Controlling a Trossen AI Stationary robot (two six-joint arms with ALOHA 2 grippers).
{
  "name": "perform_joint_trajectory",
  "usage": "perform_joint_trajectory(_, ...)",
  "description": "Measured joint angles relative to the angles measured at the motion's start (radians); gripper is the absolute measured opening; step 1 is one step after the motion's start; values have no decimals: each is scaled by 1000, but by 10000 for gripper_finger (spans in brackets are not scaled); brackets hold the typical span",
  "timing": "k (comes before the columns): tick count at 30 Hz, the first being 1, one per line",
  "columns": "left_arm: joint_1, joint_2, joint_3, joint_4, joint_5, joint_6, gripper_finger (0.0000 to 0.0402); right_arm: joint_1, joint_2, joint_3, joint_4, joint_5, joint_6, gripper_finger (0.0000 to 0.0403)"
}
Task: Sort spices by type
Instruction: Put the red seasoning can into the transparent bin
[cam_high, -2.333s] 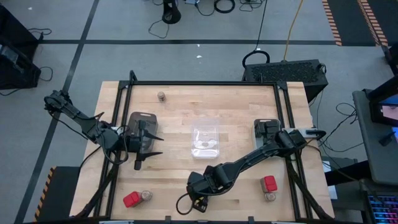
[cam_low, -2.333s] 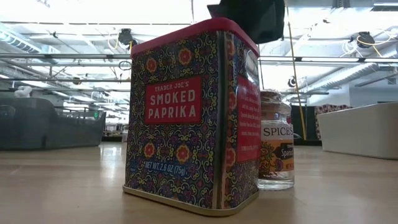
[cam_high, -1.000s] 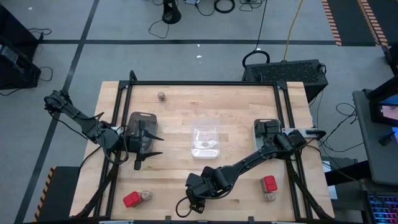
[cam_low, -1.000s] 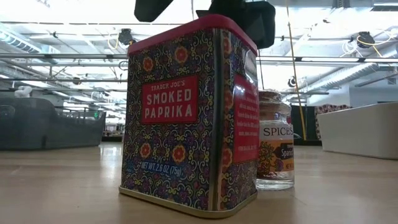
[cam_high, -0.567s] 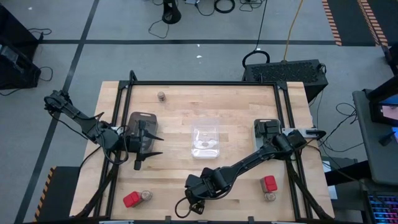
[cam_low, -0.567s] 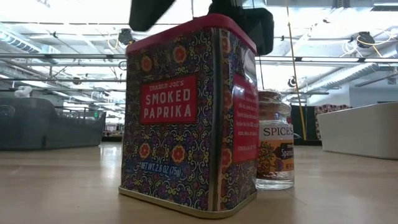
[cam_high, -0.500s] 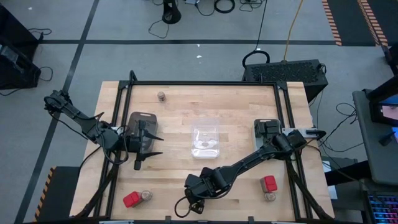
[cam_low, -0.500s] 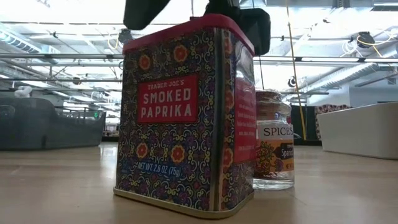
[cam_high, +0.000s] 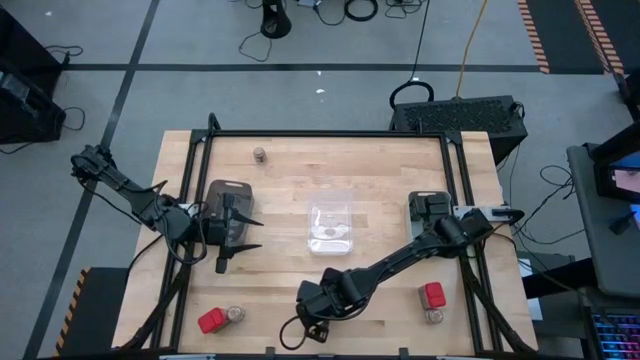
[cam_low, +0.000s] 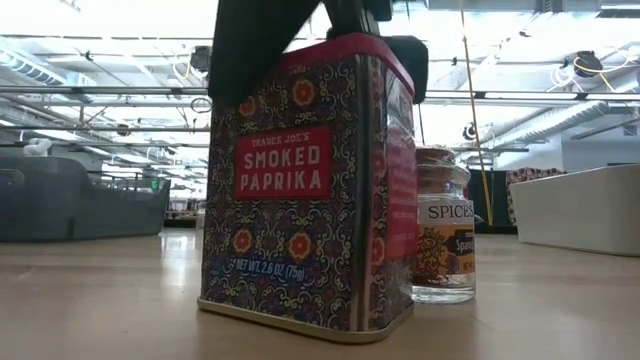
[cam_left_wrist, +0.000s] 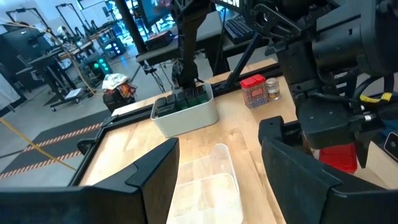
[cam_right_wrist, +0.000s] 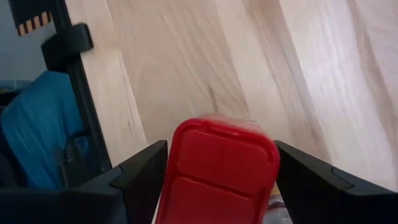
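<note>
Now the right gripper (cam_low: 320, 50) has dropped over the smoked paprika tin (cam_low: 310, 190), which stands on the wooden table (cam_high: 300, 190) at its front edge. A second ago only dark shapes hung above the red lid; in the low view one dark finger (cam_low: 255, 45) now reaches down past the lid on one side, and the other sits level with the rim on the far side. The right wrist view looks straight down on the red lid (cam_right_wrist: 217, 171) between the two fingers. The jaws stand wide apart, one on each side of the tin, and the pictures do not show whether they press on it. The tin has shifted and turned a little over the last two seconds, so it has probably been nudged. A small round spice jar (cam_low: 445, 225) stands just beside the tin, on the side away from the camera.

The left gripper (cam_high: 240, 232) has not moved. It waits well away from the tin, towards the table's left side, with its fingers parted and empty, hanging beside a dark tray (cam_high: 222, 200).

Judging from this, the grasp on the tin is about to close. Other red boxes sit near the front corners, one at the left (cam_high: 211, 321) and one at the right (cam_high: 433, 294), so the sorting appears to be at an early stage.
</note>
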Motion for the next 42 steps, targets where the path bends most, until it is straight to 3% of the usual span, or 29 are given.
perform_joint_trajectory(8, 0, 0, 0, -1, 0, -1, 235, -9, 10, 0, -7, -31, 8, 260)
perform_joint_trajectory(18, 0, 0, 0, -1, 0, -1, 235, -11, 10, 0, -12, -36, 26, 186)
perform_joint_trajectory(29, 0, 0, 0, -1, 0, -1, 235, -24, 10, 87, -14, -37, -53, 194)
perform_joint_trajectory(33, 0, 0, 0, -1, 0, -2, 235, -49, 10, 193, -127, -32, -133, 187)
perform_joint_trajectory(39, 0, 0, 0, -5, 0, -2, 235, -97, 9, 361, -373, 61, -222, 193)
perform_joint_trajectory(42, 0, 0, 0, -19, 0, -2, 235, -131, -48, 334, -421, 73, -258, 189)
